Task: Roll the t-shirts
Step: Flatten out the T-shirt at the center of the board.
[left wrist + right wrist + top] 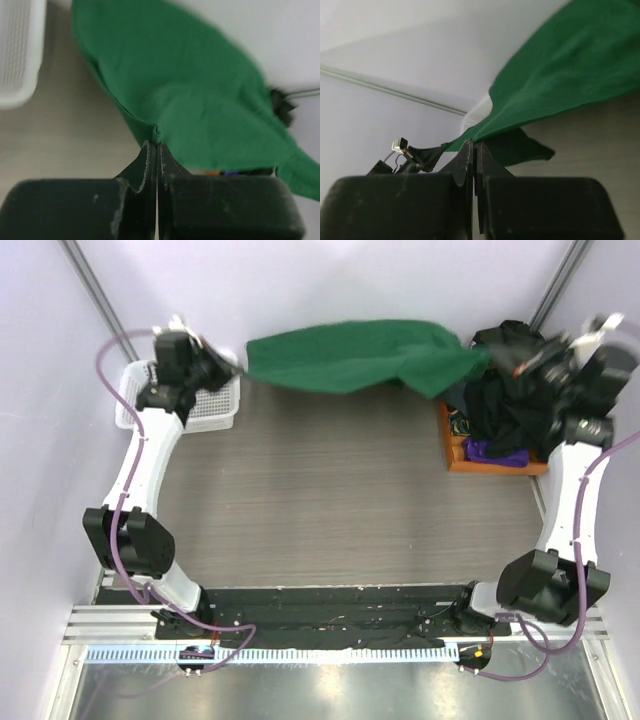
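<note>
The left gripper [156,150] is pinched tight on one edge of the dark green t-shirt [350,358]. The right gripper [472,147] is clamped the same way on the opposite end. The shirt hangs stretched between them at the far side of the table [330,500], sagging in the middle, between the white basket [215,410] and the orange tray [455,455]. Spreading it well likely calls for even tension, both ends lowered together, landing flat apart from basket and tray.
</note>
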Controlling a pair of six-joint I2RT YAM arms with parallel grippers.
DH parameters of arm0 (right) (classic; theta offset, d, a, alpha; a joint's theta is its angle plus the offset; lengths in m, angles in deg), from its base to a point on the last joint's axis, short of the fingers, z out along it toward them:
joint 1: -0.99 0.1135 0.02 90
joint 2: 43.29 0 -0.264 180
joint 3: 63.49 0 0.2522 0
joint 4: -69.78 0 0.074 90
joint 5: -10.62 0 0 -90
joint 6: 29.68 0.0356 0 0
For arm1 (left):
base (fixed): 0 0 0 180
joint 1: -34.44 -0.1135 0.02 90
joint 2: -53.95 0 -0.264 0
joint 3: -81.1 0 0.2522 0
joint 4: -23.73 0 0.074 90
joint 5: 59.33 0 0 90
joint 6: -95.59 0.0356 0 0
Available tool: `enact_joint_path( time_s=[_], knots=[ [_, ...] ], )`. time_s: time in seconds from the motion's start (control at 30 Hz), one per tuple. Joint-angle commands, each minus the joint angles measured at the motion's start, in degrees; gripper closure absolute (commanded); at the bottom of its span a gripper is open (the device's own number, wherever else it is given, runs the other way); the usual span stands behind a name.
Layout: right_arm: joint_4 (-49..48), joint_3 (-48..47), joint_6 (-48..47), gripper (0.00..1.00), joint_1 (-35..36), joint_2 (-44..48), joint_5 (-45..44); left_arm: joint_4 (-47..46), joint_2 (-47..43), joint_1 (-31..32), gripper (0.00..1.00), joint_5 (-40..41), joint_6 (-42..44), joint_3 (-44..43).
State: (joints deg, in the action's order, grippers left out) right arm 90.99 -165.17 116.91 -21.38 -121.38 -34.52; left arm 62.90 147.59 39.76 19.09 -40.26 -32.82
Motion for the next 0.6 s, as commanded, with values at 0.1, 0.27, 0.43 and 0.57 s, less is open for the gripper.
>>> enact_joint_path(
  time_s=[0.1,0.27,0.43,0.57],
  knots=[
    [5.7,29.4,-6.2,0.99,0.3,19.9,-5.7,-5.9,-16.2,1.3,1.00,3.3,0.3,27.2],
    [14.5,40.1,-11.1,0.99,2.9,33.6,-10.1,-7.9,-26.7,1.4,1.00,3.5,-1.3,47.0],
    [28.9,46.8,-14.2,0.99,5.3,51.0,-18.8,-6.3,-42.5,1.5,1.00,4.0,-1.8,60.5],
    [34.7,48.3,-15.3,0.99,8.0,55.8,-21.0,-1.2,-52.8,1.5,1.00,5.9,-2.0,66.5]
  ],
)
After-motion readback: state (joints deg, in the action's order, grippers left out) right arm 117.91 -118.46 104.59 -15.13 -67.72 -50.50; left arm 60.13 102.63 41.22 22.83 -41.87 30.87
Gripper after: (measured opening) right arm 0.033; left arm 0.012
